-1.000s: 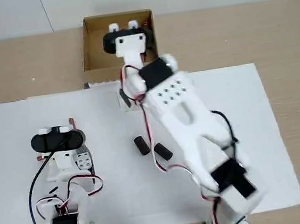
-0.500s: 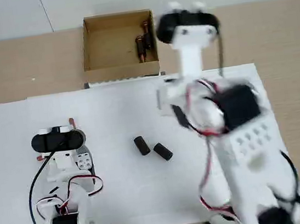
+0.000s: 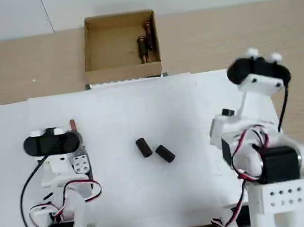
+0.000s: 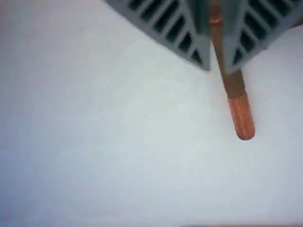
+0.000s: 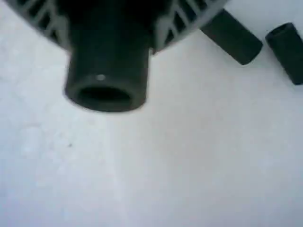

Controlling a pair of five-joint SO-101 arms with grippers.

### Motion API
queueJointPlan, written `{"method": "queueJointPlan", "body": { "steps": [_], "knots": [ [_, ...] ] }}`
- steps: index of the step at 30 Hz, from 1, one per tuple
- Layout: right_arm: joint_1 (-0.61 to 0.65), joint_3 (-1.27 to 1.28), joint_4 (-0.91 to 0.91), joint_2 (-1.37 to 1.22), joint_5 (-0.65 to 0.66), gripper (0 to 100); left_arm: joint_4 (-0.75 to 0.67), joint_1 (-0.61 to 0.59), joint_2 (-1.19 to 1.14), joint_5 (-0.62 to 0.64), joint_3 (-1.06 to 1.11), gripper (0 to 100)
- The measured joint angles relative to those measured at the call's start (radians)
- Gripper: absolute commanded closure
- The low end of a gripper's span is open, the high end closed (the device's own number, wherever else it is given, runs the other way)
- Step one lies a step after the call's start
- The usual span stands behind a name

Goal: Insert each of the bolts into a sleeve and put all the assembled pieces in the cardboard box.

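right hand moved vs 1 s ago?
Yes. The right hand pulled back from over the cardboard box, toward its base; it is now over the paper, right of the box.

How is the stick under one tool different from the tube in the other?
The bolt is thin and copper-coloured; the sleeve is fat, black and hollow. The left tool is above the bolt, the right tool grips the sleeve. Both show against white paper.
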State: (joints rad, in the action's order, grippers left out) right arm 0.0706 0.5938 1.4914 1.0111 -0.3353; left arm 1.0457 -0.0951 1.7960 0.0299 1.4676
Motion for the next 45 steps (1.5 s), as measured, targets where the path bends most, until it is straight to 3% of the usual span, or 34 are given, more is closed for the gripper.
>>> {"method": "queueJointPlan", "body": {
  "steps": [10,24,28,39,45],
  "knots": [
    [-0.051,0.324,-0.129,0.187,0.044,99.5,0.256,0.0,-0.117,0.0,-0.362,99],
    [-0.055,0.347,-0.132,0.235,0.005,99.5,0.27,0.0,-0.85,0.0,-0.85,99],
    [-0.117,0.347,-0.132,0.235,0.005,99.5,0.287,0.0,-1.011,0.002,-0.925,99],
    [-0.204,0.347,-0.132,0.235,0.005,99.5,0.637,-0.055,-1.425,0.002,-1.224,99],
    [-0.201,0.347,-0.132,0.236,0.005,99.5,0.678,-0.152,-1.599,-0.203,-1.297,99]
  ]
}}
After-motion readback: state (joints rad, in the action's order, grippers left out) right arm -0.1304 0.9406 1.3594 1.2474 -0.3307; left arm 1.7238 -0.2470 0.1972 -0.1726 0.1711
